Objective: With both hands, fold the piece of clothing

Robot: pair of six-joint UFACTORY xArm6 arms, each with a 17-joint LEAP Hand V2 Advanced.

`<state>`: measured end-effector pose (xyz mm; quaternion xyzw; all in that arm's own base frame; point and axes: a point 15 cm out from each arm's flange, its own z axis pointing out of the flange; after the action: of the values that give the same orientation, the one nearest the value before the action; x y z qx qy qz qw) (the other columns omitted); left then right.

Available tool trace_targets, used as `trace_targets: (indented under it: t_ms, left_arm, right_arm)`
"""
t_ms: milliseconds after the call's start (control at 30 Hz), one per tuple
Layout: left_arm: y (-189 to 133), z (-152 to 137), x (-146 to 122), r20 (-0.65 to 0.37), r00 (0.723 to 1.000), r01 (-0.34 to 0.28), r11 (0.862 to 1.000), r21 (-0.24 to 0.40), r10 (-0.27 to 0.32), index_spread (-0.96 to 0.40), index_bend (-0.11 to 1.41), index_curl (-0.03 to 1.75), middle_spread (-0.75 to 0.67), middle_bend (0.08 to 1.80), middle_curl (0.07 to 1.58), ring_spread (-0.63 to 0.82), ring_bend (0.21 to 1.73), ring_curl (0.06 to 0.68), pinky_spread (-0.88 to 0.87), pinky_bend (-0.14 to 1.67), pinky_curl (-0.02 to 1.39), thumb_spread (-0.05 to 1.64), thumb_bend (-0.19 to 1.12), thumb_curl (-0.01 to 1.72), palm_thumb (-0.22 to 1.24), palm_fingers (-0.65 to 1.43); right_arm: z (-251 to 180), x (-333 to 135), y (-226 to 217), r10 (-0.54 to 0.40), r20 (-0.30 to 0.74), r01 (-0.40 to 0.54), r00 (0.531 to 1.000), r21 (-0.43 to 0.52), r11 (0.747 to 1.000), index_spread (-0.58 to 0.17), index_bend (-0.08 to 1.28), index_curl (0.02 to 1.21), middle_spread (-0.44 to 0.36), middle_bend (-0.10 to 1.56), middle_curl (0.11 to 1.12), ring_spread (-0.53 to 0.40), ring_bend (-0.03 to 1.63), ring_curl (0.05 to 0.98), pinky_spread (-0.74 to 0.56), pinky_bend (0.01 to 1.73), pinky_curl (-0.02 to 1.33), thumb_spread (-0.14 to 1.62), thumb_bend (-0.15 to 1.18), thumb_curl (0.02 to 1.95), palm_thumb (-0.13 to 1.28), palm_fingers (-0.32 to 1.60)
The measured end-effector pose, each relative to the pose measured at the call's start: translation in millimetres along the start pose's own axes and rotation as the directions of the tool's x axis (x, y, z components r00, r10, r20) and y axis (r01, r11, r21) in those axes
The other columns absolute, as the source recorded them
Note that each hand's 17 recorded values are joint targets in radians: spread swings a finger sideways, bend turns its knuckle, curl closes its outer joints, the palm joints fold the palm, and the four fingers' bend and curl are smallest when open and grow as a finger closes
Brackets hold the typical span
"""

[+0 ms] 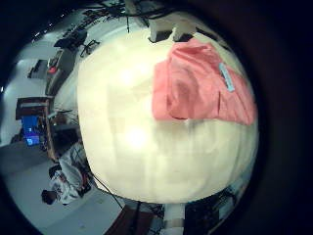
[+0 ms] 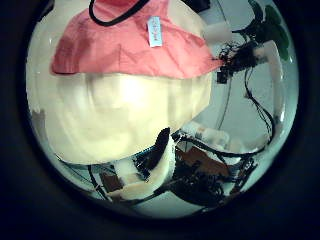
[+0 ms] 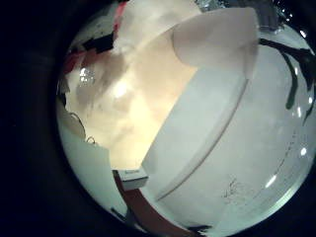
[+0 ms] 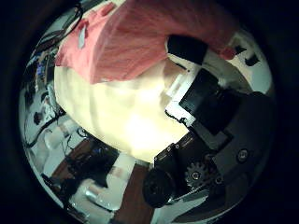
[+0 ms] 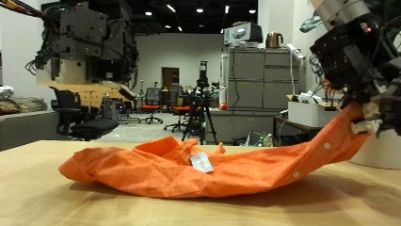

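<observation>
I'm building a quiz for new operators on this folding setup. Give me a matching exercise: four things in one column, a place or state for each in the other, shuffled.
1. orange garment
2. left hand
3. right hand
4. tag

A. grips a lifted end of the cloth
B. mostly lying on the table
C. raised, clear of the cloth
D. white, on the cloth's middle

Pairs: 1-B, 2-C, 3-A, 4-D

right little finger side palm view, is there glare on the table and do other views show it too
Right little finger side palm view: bright glare on the table. Left thumb side palm view: a softer bright patch on the table below the orange garment. Outside view: even light, the garment casting a thin shadow at its front edge.
</observation>
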<state>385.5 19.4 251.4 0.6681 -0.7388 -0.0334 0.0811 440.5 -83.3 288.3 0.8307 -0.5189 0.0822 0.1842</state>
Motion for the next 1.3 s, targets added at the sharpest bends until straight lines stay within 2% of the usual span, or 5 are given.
trace_targets:
  t_ms: [233,700,1033,1167,1300]
  left_arm:
    - [10,6,-27,-0.002,0.999,0.036,0.999,-0.019,-0.036,0.13,0.18,0.33,0.36,0.18,0.28,0.56,0.37,0.228,0.54,0.23,0.31,1.11,-0.02,0.27,0.23,0.00]
    - [66,12,-93,-0.064,0.991,0.121,0.993,-0.014,-0.121,0.13,0.18,0.34,0.36,0.18,0.28,0.57,0.36,0.226,0.53,0.22,0.32,1.15,-0.02,0.27,0.27,0.00]
    - [99,24,-106,-0.086,0.984,0.155,0.987,-0.035,-0.157,0.13,0.17,0.33,0.35,0.18,0.28,0.56,0.36,0.227,0.53,0.22,0.32,1.17,-0.01,0.26,0.29,0.00]
    - [106,24,-113,-0.090,0.982,0.162,0.986,-0.033,-0.165,0.13,0.17,0.33,0.35,0.19,0.28,0.56,0.36,0.227,0.53,0.22,0.32,1.19,-0.01,0.26,0.30,0.01]
    - [113,18,-115,-0.086,0.982,0.169,0.985,-0.019,-0.170,0.13,0.17,0.33,0.36,0.19,0.29,0.56,0.36,0.226,0.53,0.22,0.32,1.19,-0.02,0.26,0.30,0.01]
  right_arm:
    - [-69,-24,-32,-0.064,-0.072,0.076,0.995,0.173,0.982,-0.224,1.04,0.74,-0.102,1.22,0.66,-0.201,1.27,0.558,-0.41,1.10,0.59,1.11,-0.01,0.51,1.08,1.23]
    - [-200,-168,-133,-0.273,-0.188,0.327,0.943,0.397,0.858,-0.213,1.07,0.73,-0.095,1.24,0.65,-0.200,1.29,0.552,-0.40,1.13,0.59,1.09,-0.01,0.57,1.08,1.24]
    - [-192,-286,-210,-0.423,-0.120,0.432,0.898,0.419,0.799,-0.211,1.08,0.73,-0.094,1.25,0.64,-0.199,1.29,0.549,-0.40,1.13,0.58,1.10,-0.01,0.59,1.05,1.23]
    - [-190,-348,-232,-0.487,-0.107,0.477,0.867,0.463,0.747,-0.210,1.08,0.73,-0.094,1.26,0.64,-0.199,1.30,0.548,-0.40,1.13,0.58,1.11,-0.01,0.59,1.05,1.23]
    - [-199,-345,-232,-0.473,-0.103,0.459,0.875,0.485,0.745,-0.217,1.07,0.72,-0.105,1.25,0.63,-0.206,1.29,0.542,-0.42,1.12,0.57,1.15,-0.05,0.56,0.92,1.22]
